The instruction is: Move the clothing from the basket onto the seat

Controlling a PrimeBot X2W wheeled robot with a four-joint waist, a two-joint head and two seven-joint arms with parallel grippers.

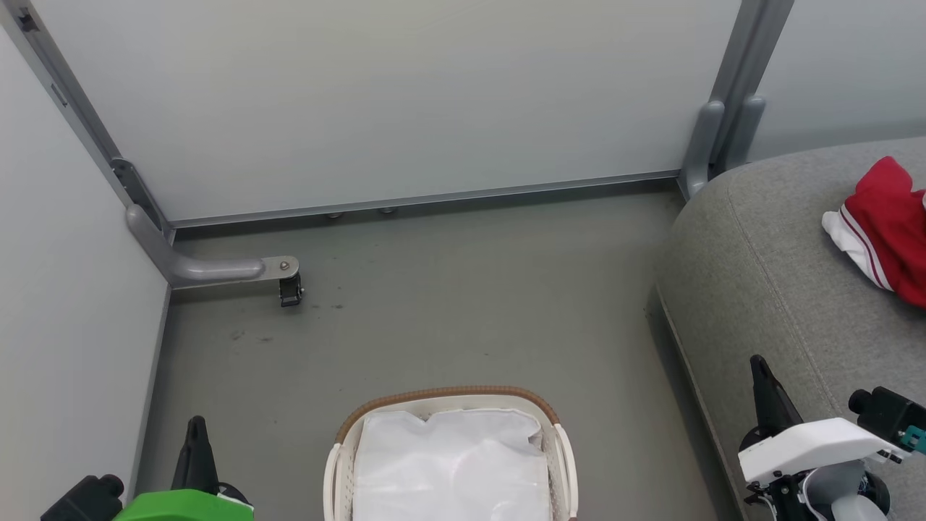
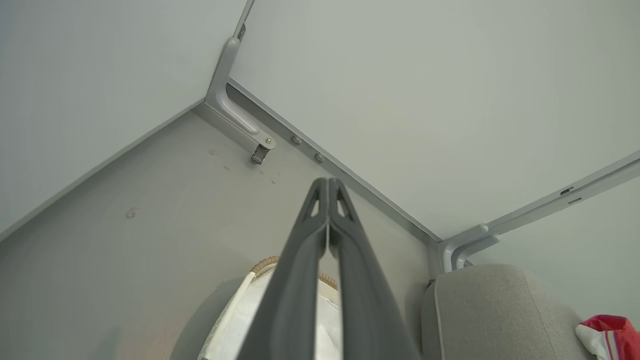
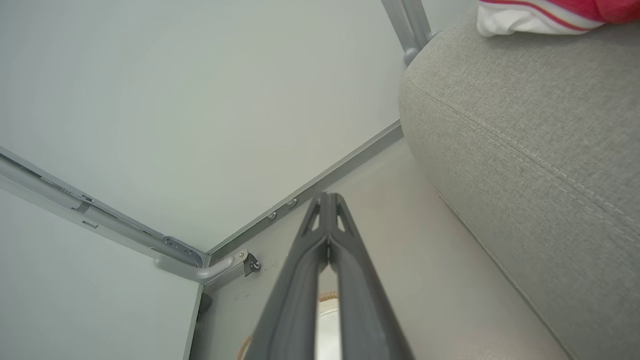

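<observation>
Looking at a walled corner: pale matte panels (image 1: 398, 94) in grey metal framing close the far and left sides. The grey floor (image 1: 448, 289) between them is smooth, lightly scuffed, with open room ahead of the basket.

Seat (image 1: 767, 289) takes the floor's right side. Coarse grey weave, rounded edge with a stitched seam, far corner close to the frame post.

Basket (image 1: 448, 394) stands at the floor's near edge, centre, apart from the seat's edge with a free strip of floor between. Oval cream plastic, brown woven-look rim, crumpled white liner (image 1: 448, 463) lying exposed inside.

Clothing (image 1: 886, 224) lies bunched on the seat top, toward its right edge. Red fabric, white panel, thin stripe trim.

Left gripper (image 1: 197, 421) sits left of the basket, fingers pressed together tip to tip. Right gripper (image 1: 757, 362) sits over the seat's near edge, fingers likewise pressed together.

Small bracket foot (image 1: 288, 288) stands in the floor's far-left corner.
</observation>
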